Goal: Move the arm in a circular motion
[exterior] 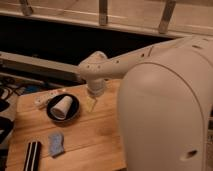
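The cream-white arm fills the right half of the camera view with its bulky rounded shell. A tubular segment with small dark holes reaches left to a rounded joint. The small yellowish gripper hangs below the joint, well above the wooden table and right beside a black bowl.
A white cup lies on its side in the black bowl. A white power strip lies behind the bowl. A blue cloth and a black-and-white striped object lie at the table's front left. A dark ledge runs behind.
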Controlling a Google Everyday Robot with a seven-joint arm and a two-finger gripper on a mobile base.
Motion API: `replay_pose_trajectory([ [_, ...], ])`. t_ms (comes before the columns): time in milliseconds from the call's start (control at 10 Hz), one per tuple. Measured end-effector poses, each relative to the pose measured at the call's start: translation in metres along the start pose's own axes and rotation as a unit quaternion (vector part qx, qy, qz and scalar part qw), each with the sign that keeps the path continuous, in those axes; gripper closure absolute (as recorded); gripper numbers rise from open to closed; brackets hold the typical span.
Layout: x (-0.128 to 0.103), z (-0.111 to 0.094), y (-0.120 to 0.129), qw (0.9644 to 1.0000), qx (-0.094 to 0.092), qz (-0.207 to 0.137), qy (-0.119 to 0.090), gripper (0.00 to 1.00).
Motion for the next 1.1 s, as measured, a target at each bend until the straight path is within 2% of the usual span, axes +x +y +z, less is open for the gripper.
replay_pose_trajectory([
  [100,0.014,-0.003,-0.004,0.9999,0.001,0.013,0.002,0.06],
  [200,0.016,-0.006,-0.006,0.9998,0.002,0.020,0.000,0.06],
  [300,0.015,-0.007,-0.010,0.9998,0.003,0.019,-0.009,0.06],
  [500,0.011,-0.004,-0.015,0.9999,0.005,0.001,-0.012,0.06],
  [600,0.016,-0.004,-0.017,0.9999,0.007,0.009,-0.013,0.06],
  [900,0.051,-0.003,-0.029,0.9995,0.013,0.026,-0.015,0.06],
  [1100,0.056,-0.003,-0.030,0.9992,0.014,0.034,-0.018,0.06],
])
